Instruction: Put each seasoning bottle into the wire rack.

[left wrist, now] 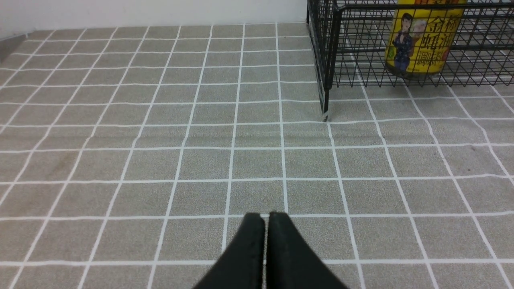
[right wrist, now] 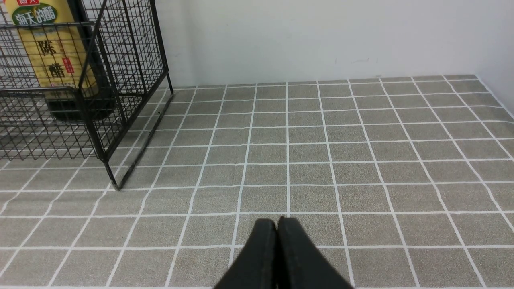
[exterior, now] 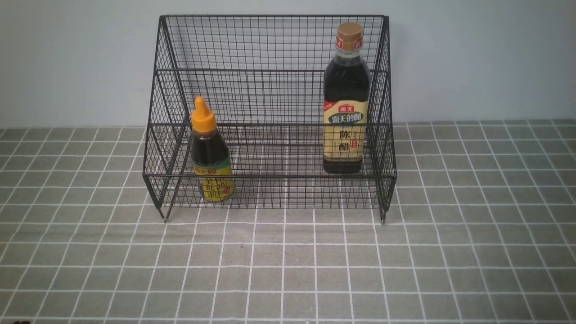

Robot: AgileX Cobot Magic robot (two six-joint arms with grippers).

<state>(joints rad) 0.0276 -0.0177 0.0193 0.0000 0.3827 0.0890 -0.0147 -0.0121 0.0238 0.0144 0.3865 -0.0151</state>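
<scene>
The black wire rack [exterior: 270, 81] stands at the back of the table against the wall. Inside it on the lower tier, at the left, stands the short bottle [exterior: 210, 157] with an orange pointed cap and yellow label, upright. The tall bottle [exterior: 345, 101] with a tan cap and beige label stands upright at the rack's right side. In the left wrist view my left gripper [left wrist: 265, 216] is shut and empty, well short of the rack's corner leg [left wrist: 325, 96] and the short bottle [left wrist: 421, 44]. My right gripper [right wrist: 277, 221] is shut and empty too, away from the rack [right wrist: 96, 120] and tall bottle [right wrist: 52, 60]. Neither arm shows in the front view.
The table is covered with a grey cloth [exterior: 288, 270] printed with a white grid. A pale wall [exterior: 472, 58] rises right behind the rack. In the right wrist view a side wall [right wrist: 498, 48] closes off the table's far corner.
</scene>
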